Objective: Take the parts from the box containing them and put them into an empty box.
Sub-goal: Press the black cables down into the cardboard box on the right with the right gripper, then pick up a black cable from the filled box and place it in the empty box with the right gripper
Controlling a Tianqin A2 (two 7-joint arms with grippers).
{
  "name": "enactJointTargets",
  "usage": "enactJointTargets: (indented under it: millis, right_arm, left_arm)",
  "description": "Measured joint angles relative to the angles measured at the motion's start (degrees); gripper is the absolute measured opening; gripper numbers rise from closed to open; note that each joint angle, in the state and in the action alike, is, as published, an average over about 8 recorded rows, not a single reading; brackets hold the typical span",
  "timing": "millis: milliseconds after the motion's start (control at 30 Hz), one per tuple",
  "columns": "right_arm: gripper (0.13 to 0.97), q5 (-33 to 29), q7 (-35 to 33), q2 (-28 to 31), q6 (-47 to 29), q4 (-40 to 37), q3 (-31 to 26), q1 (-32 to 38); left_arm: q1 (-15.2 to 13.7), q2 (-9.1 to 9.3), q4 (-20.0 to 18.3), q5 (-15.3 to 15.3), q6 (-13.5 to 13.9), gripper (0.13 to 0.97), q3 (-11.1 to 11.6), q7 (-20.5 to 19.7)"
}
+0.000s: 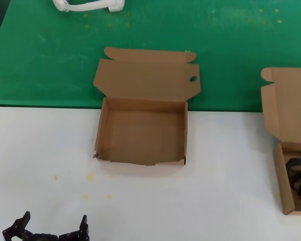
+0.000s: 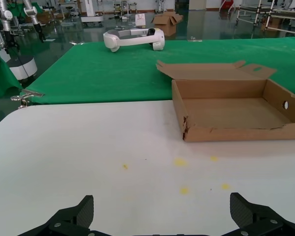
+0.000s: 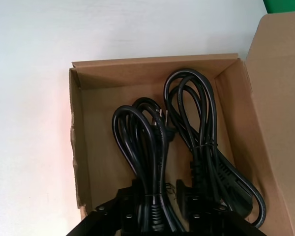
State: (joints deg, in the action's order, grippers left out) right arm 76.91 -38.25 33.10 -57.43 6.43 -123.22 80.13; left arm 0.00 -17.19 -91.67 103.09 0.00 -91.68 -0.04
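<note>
On table centre: empty box [image 1: 143, 131], lid up, hole in ear.
Right edge: full box [image 1: 291, 150] w/ cables [image 3: 152, 162].
R gripper [image 3: 160, 206]: down among cables, grip can't tell.
L gripper [image 1: 50, 230]: spread wide, holds nothing, near edge.
Behind: white headset [image 2: 133, 38] on green cloth [image 1: 140, 30].

1. Head view looks forward and down over the white table [image 1: 200, 201], the empty box [image 1: 143, 131] dead centre and the cable box [image 1: 290, 165] cut by the right edge.
2. Left wrist view sits low, looking level across the table [image 2: 88, 147] at that same empty box [image 2: 236, 105].
3. Right wrist view hangs close above the cable box [image 3: 83, 147], looking down in.
</note>
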Motion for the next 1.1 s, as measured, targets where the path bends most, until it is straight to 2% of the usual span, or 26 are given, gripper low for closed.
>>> enactJointTargets:
  millis: [67, 333, 633, 800, 1100]
  right_arm:
    - [0.403, 0.0, -0.1, -0.2, 0.2, -0.6, -0.1, 0.4]
    - [0.256, 0.2, -0.4, -0.8, 0.9, -2.0, -0.4, 1.3]
    - [0.220, 0.3, 1.1, -0.6, 0.1, -0.6, -0.6, 1.6]
    - [0.219, 0.1, 6.6, 1.9, -2.2, 7.8, -0.6, -1.0]
    - [0.218, -0.2, 21.7, 9.6, -6.7, 31.0, 1.4, -8.7]
  left_arm:
    - [0.0, 0.00, 0.0, 0.0, 0.0, 0.966, 0.0, 0.0]
    - [0.0, 0.00, 0.0, 0.0, 0.0, 0.966, 0.0, 0.0]
    - [0.0, 0.00, 0.0, 0.0, 0.0, 0.966, 0.0, 0.0]
    - [0.0, 0.00, 0.0, 0.0, 0.0, 0.966, 0.0, 0.0]
    - [0.0, 0.00, 0.0, 0.0, 0.0, 0.966, 0.0, 0.0]
